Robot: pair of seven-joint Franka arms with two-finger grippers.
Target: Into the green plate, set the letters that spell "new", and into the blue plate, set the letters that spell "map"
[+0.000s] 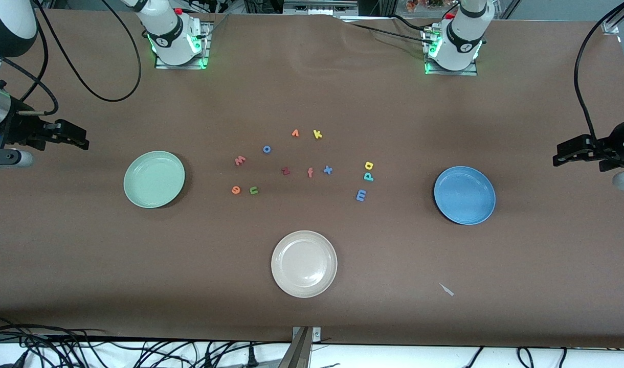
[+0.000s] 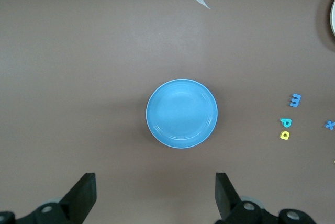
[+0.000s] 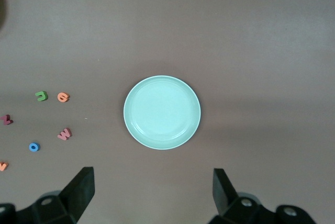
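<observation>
The green n, orange e and salmon w lie on the table beside the empty green plate. The blue m, teal p and yellow a lie in a short row beside the empty blue plate. My right gripper hangs open over the right arm's end of the table, looking down on the green plate. My left gripper hangs open over the left arm's end, above the blue plate. Neither holds anything.
Between the two groups lie a blue o, orange v, yellow k, dark red z, salmon f and blue x. A cream-beige plate sits nearer the front camera. A pale scrap lies near it.
</observation>
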